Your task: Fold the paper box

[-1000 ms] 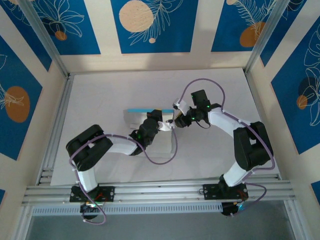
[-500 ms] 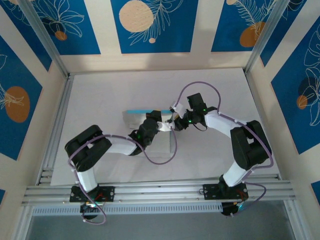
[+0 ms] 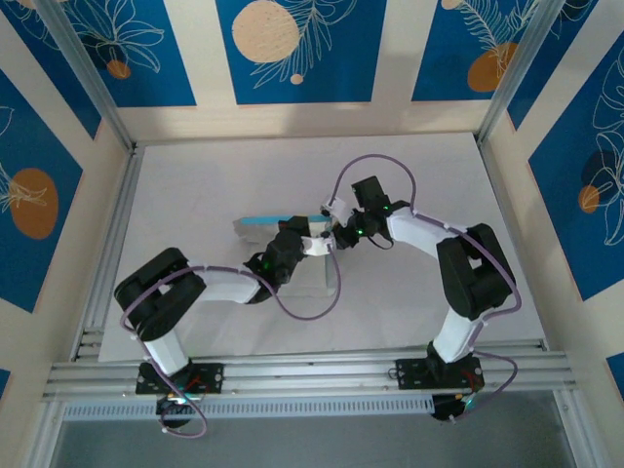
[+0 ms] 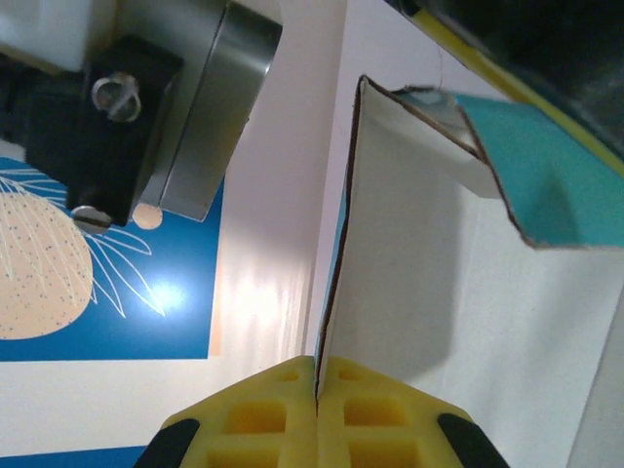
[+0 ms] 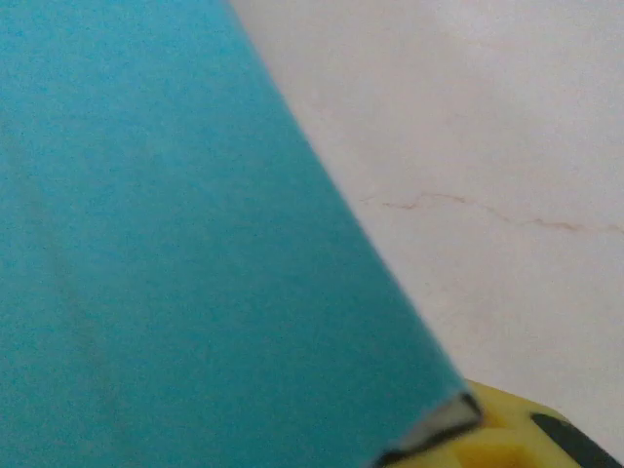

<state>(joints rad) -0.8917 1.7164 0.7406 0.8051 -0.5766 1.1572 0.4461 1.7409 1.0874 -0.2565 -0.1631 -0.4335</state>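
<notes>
Gripping the thin white-and-light-blue card paper box (image 4: 409, 292) by its lower edge, the left hand (image 4: 317, 390) has its two yellow pads (image 4: 263, 419) pressed flat together, with the card's edge pinched in the seam between them. From that grip one panel stands upright, seen edge-on from the left wrist, its white face turned to the right. A light-blue flap (image 4: 526, 185) with a ragged cut border leans over the white panel at upper right.

From above, the paper box (image 3: 255, 232) lies near the middle of the white table (image 3: 195, 195), partly raised, with a light-blue strip along its far edge and pale panels around the two hands. The left hand (image 3: 297, 242) reaches in from the near left side. The right hand (image 3: 334, 226) comes in from the right, and the two hands sit just beside each other over the card.

At the right wrist, the light-blue face of the paper box (image 5: 146, 244) covers the left of the picture, tilted against bare table (image 5: 487, 146). Its lower corner touches one yellow finger (image 5: 507, 444) of the right hand. Whether that hand is closed on the card or merely resting against it cannot be told (one finger alone is seen).

Blue wall panels with pale orange discs (image 3: 268, 29) enclose the table. A purple cable (image 3: 302, 312) loops from the left arm across the near part of the table.
</notes>
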